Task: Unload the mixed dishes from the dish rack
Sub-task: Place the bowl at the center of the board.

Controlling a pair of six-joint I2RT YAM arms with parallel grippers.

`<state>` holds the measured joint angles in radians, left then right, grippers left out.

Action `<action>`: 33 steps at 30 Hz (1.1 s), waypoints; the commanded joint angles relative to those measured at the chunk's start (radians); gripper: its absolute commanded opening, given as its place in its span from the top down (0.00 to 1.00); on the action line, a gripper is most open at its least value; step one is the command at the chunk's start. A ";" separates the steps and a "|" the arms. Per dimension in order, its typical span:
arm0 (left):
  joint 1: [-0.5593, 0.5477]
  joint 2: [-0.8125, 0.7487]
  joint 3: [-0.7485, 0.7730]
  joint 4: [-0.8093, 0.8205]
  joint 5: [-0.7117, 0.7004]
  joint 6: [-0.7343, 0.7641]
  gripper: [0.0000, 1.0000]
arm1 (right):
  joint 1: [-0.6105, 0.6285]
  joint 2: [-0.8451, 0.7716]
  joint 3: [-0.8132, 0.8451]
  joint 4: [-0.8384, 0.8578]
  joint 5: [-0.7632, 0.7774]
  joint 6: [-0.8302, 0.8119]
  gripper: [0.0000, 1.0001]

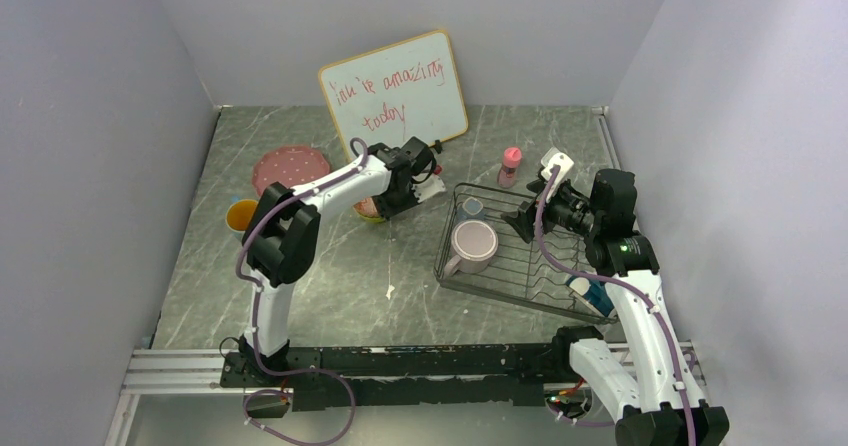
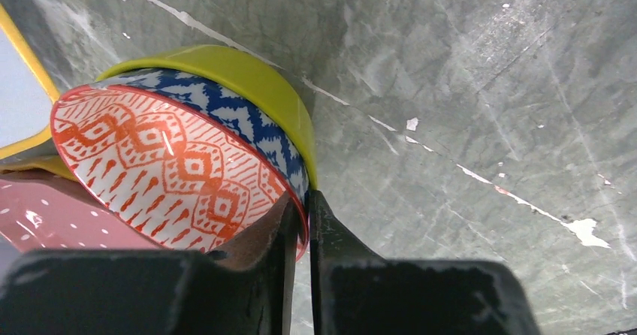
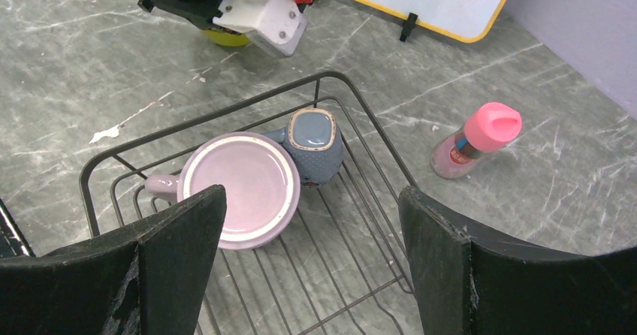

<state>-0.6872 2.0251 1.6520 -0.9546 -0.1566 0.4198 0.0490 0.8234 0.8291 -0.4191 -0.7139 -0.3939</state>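
My left gripper (image 2: 306,207) is shut on the rim of a bowl with an orange-red pattern inside (image 2: 165,162). That bowl, blue-white patterned outside (image 2: 248,117), sits nested in the yellow bowl (image 2: 255,76) on the table. The stack is under my left gripper (image 1: 385,206) in the top view. The dish rack (image 1: 520,286) holds the lilac mug (image 3: 240,188) and a small blue-grey cup (image 3: 314,136). My right gripper (image 3: 312,207) is open and empty above the rack, beside the mug.
The pink dotted plate (image 1: 290,169) and an orange-yellow cup (image 1: 241,215) lie left of the bowls. The whiteboard (image 1: 395,91) stands behind them. A pink bottle (image 1: 510,166) stands behind the rack. A blue-white item (image 1: 590,294) lies in the rack's near right corner, partly hidden.
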 commanded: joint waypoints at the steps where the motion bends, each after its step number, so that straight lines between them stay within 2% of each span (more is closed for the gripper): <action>1: -0.003 0.022 0.029 0.031 -0.054 0.042 0.82 | -0.003 -0.006 0.024 0.008 0.001 -0.019 0.12; 7: -0.003 0.004 0.036 0.020 -0.055 0.037 0.66 | -0.003 -0.002 0.024 0.005 -0.002 -0.020 0.11; 14: -0.003 -0.043 0.048 -0.017 -0.006 0.015 0.42 | -0.003 0.011 0.022 0.002 -0.007 -0.026 0.11; 16: -0.003 -0.055 0.049 -0.031 0.009 0.009 0.33 | -0.003 0.014 0.021 0.003 -0.006 -0.026 0.10; 23: -0.003 -0.123 0.036 -0.049 0.063 -0.007 0.13 | -0.003 0.026 0.010 0.014 0.010 -0.020 0.04; 28: -0.002 -0.200 0.000 -0.027 0.069 -0.008 0.06 | -0.002 0.061 0.015 0.033 0.019 0.012 0.03; 33: 0.006 -0.306 -0.062 0.012 0.091 -0.008 0.06 | 0.043 0.142 0.061 0.037 0.070 0.049 0.04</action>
<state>-0.6876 1.8175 1.6245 -0.9726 -0.1040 0.4217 0.0605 0.9173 0.8326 -0.4183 -0.6907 -0.3775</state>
